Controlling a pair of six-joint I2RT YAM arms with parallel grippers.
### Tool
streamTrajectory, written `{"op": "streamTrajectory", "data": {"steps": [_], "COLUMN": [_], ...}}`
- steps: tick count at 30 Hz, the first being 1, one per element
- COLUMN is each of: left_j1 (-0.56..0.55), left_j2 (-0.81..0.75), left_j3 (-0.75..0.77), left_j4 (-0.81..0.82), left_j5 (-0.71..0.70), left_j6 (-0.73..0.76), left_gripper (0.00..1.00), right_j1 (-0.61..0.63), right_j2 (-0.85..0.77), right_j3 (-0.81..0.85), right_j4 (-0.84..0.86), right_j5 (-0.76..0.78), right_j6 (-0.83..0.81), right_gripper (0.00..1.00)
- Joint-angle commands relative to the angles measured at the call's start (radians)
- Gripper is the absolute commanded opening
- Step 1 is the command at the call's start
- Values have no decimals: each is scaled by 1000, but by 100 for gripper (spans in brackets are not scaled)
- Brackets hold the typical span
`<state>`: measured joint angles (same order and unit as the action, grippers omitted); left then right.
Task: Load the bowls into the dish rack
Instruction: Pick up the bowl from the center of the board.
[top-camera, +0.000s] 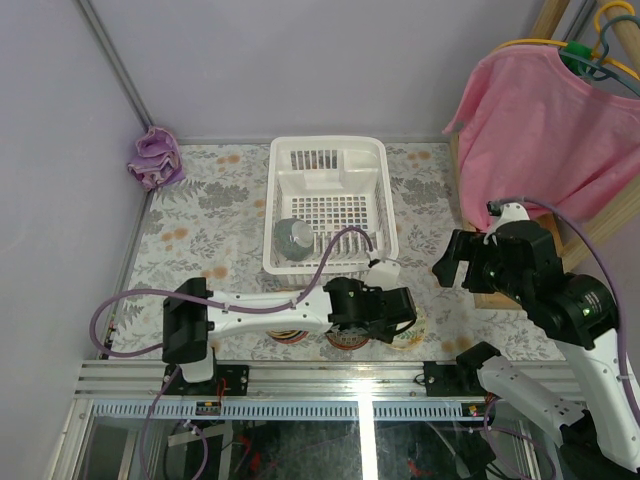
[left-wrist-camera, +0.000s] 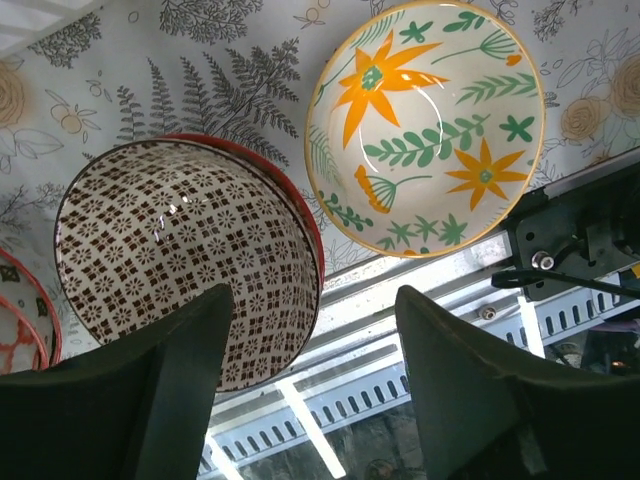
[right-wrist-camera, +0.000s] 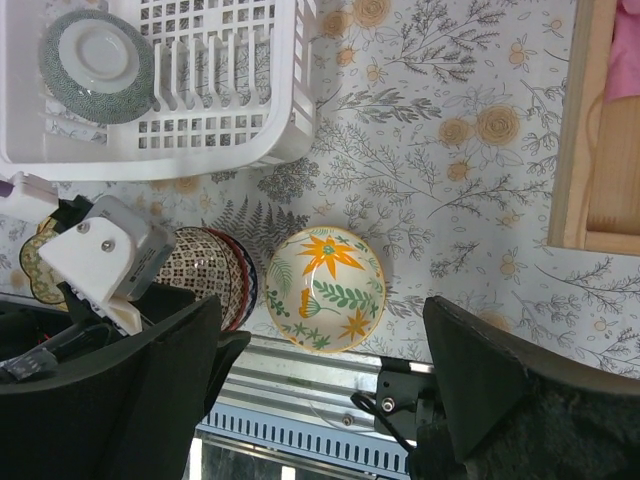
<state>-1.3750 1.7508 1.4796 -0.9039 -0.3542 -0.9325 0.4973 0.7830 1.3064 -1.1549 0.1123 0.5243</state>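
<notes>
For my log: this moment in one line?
left tool open over round red-rimmed ceramic bowl; right tool open; grey ceramic bowl in white plastic rack

The fingers (left-wrist-camera: 170, 390) of the left gripper (left-wrist-camera: 312, 305) look like dark matt plastic. Just past them, the flower bowl (left-wrist-camera: 425, 125) is glossy and glazed inside, with light streaks on it. The red-rimmed bowl (left-wrist-camera: 185, 255) beside it shows the same glaze in small glints. The tablecloth (left-wrist-camera: 200, 80) under both is smooth and matt. The slotted rail (left-wrist-camera: 590, 312) nearer the fingers is pale metal. Ahead of the right gripper (right-wrist-camera: 315, 320), the dish rack (right-wrist-camera: 250, 130) is smooth white plastic, and the grey bowl (right-wrist-camera: 97, 65) in it shines. To that gripper's right stands bare pale wood (right-wrist-camera: 580, 130).
</notes>
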Motion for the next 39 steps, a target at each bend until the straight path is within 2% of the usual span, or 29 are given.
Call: {"op": "streamTrajectory", "data": {"steps": [1, 10, 14, 17, 23, 39], "left_j1": [-7, 6, 16, 21, 31, 69], "left_j2": [39, 72, 60, 54, 48, -145], "left_j3": [32, 15, -6, -15, -30, -7], "left_j4": [54, 76, 87, 95, 105, 87], "left_j5": [-1, 22, 26, 30, 32, -25], "left_j6": [13, 17, 15, 15, 14, 7], "left_gripper": [60, 30, 22, 12, 0, 0], "right_j1": [-2, -3, -3, -3, -2, -3], "right_j2": [-15, -24, -32, -38, -47, -41], "right_j3": [-17, -44, -60, -73, -85, -95], "right_j4": [-1, 9, 16, 19, 22, 32], "right_j5": [-22, -29, -33, -35, -36, -44], "right_j6": [-7, -13, -14, -12, -8, -6], "right_gripper": [89, 89, 89, 89, 89, 89]}}
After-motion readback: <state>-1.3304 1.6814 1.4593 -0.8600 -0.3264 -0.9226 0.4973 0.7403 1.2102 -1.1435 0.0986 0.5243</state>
